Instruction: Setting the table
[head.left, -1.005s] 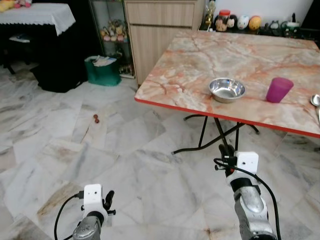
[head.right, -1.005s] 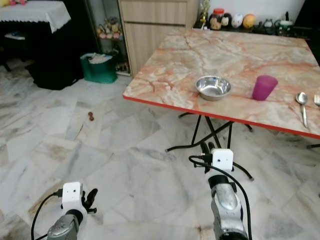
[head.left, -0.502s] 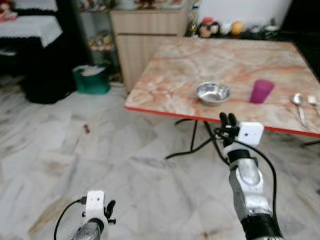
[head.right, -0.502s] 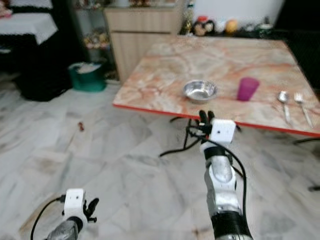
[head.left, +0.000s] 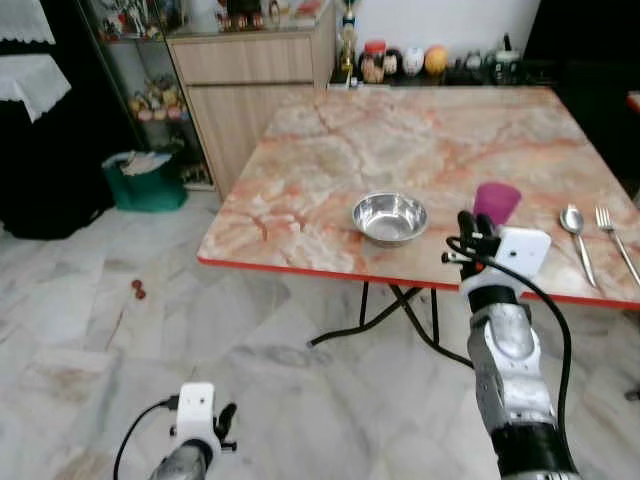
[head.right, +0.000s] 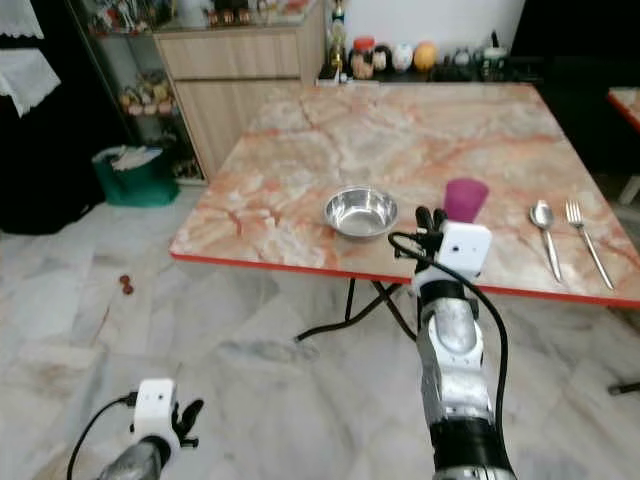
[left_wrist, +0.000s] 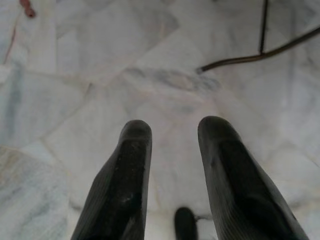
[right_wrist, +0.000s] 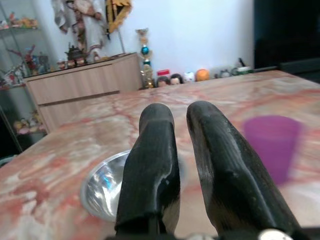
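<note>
Left eye view: a marble surface with a red edge carries a steel bowl near its front edge, a purple cup just to the right of it, and a spoon and fork lying side by side further right. The right gripper is raised at the surface's front edge, between bowl and cup, holding nothing. The left gripper hangs low over the marble floor. Right eye view: a cabinet stands behind the surface. Left wrist view: the left gripper's fingers are slightly parted and empty above the floor. Right wrist view: the right gripper's fingers stand a narrow gap apart, empty, pointing across the surface with the bowl on one side and the cup on the other.
</note>
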